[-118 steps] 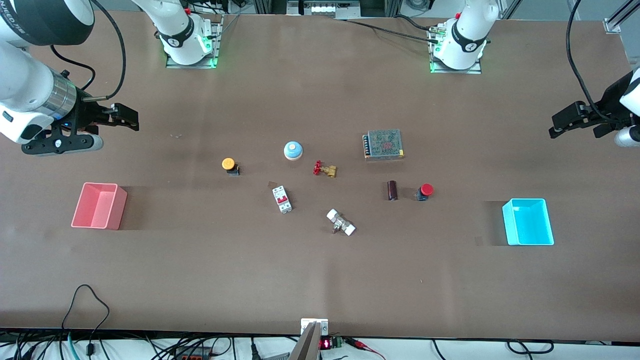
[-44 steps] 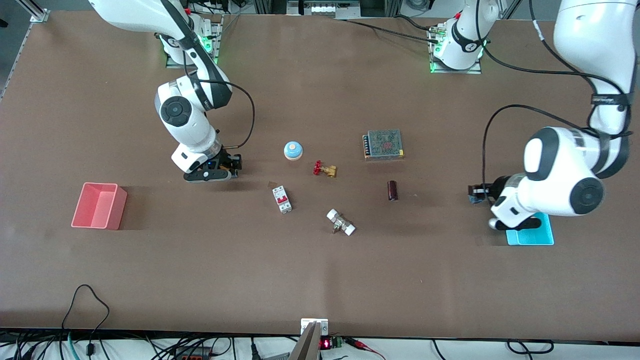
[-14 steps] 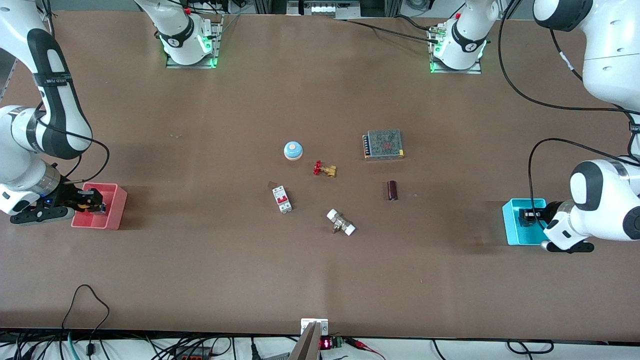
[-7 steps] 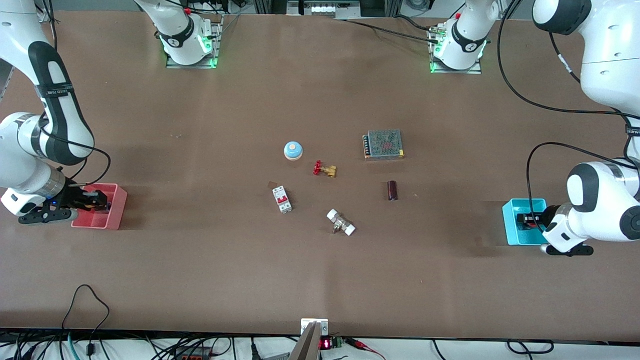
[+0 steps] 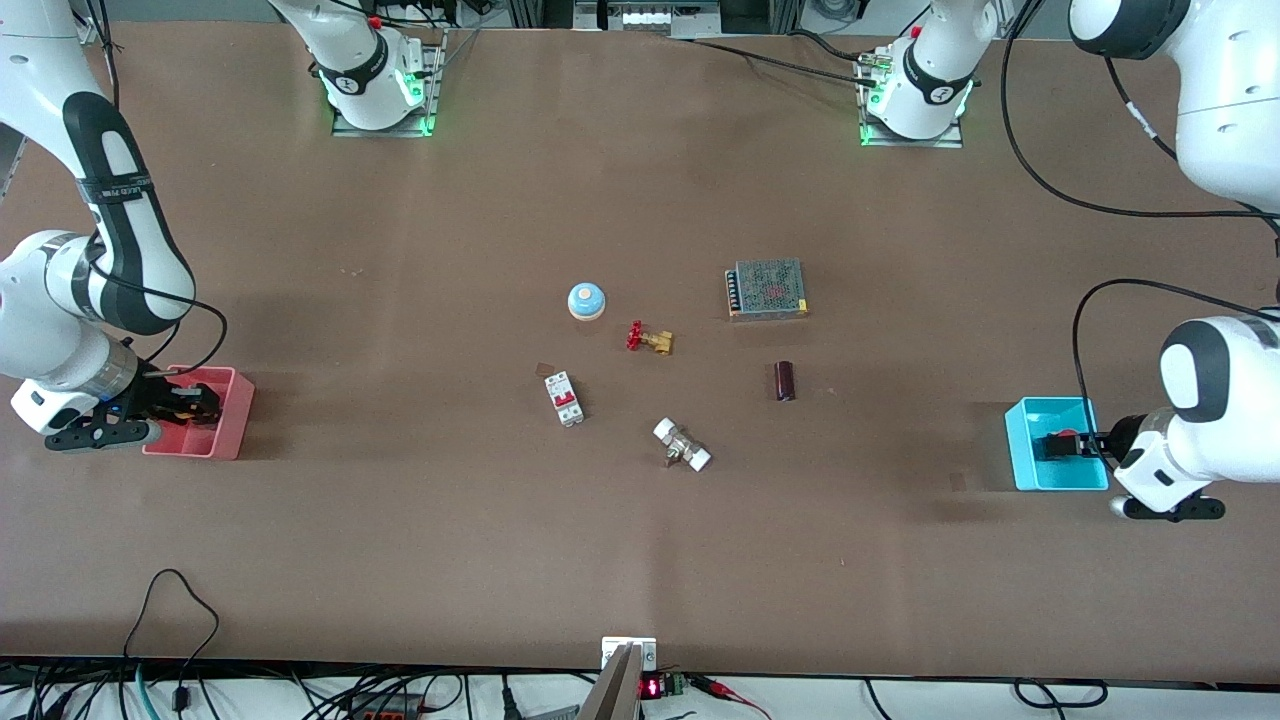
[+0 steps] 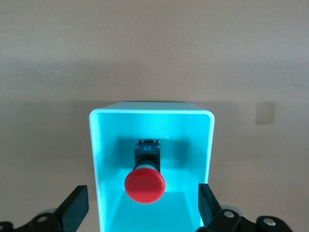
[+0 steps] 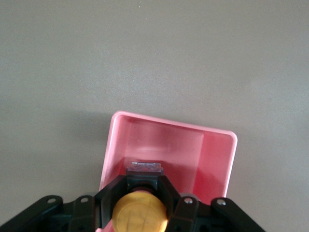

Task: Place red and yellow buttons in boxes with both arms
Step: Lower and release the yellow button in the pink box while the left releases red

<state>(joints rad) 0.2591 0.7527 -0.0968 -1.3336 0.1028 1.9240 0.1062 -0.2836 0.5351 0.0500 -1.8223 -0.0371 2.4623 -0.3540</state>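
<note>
Right gripper [image 7: 140, 203] over the pink-red box [image 5: 228, 425], clamped on the yellow button [image 7: 140, 212]: better lowered inside the walls before letting go (short drop, no bounce). Left gripper [image 6: 142, 210] over the cyan box [image 6: 99, 159], spread wide, empty; red button [image 6: 145, 182] lying inside.

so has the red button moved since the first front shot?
Yes. The red button no longer stands beside the dark cylinder; it now lies in the cyan box at the left arm's end, with the left gripper open over it.
</note>
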